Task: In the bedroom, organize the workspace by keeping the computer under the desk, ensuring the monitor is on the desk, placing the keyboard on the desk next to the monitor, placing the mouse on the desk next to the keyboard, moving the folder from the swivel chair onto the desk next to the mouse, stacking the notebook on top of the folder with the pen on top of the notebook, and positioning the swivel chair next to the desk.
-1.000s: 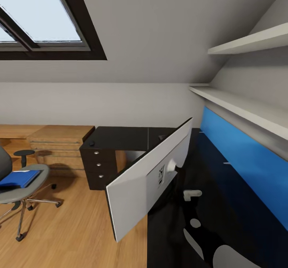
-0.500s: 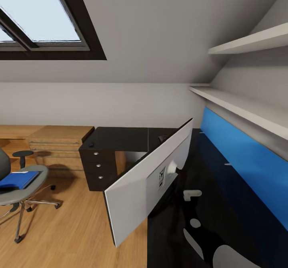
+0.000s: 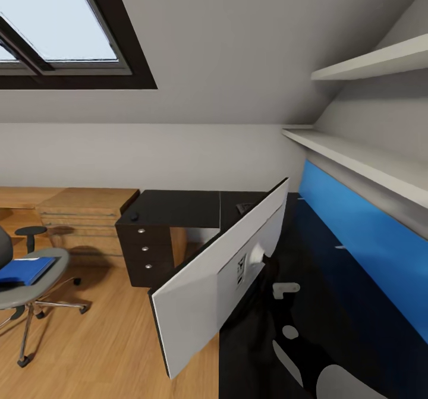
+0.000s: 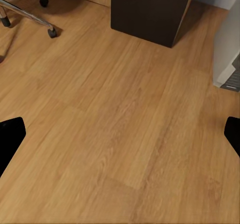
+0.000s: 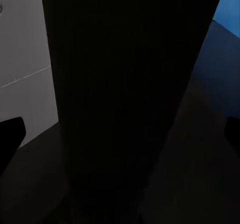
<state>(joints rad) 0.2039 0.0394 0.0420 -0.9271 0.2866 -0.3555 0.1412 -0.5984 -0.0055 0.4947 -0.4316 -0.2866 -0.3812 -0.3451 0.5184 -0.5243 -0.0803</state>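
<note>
Head camera high beside desk (image 3: 178, 207), facing along it toward sloped wall. Left wrist camera looks down at floor (image 4: 115, 134), sharing desk's drawers (image 4: 150, 8). Right wrist camera close against dark surface.

No text, brand or number can be read anywhere. The pale back of the monitor (image 3: 220, 268) carries a small dark label-like patch (image 3: 241, 263) near its mount, possibly a sticker or port panel, but it is too small and blurred to make out any characters.
</note>
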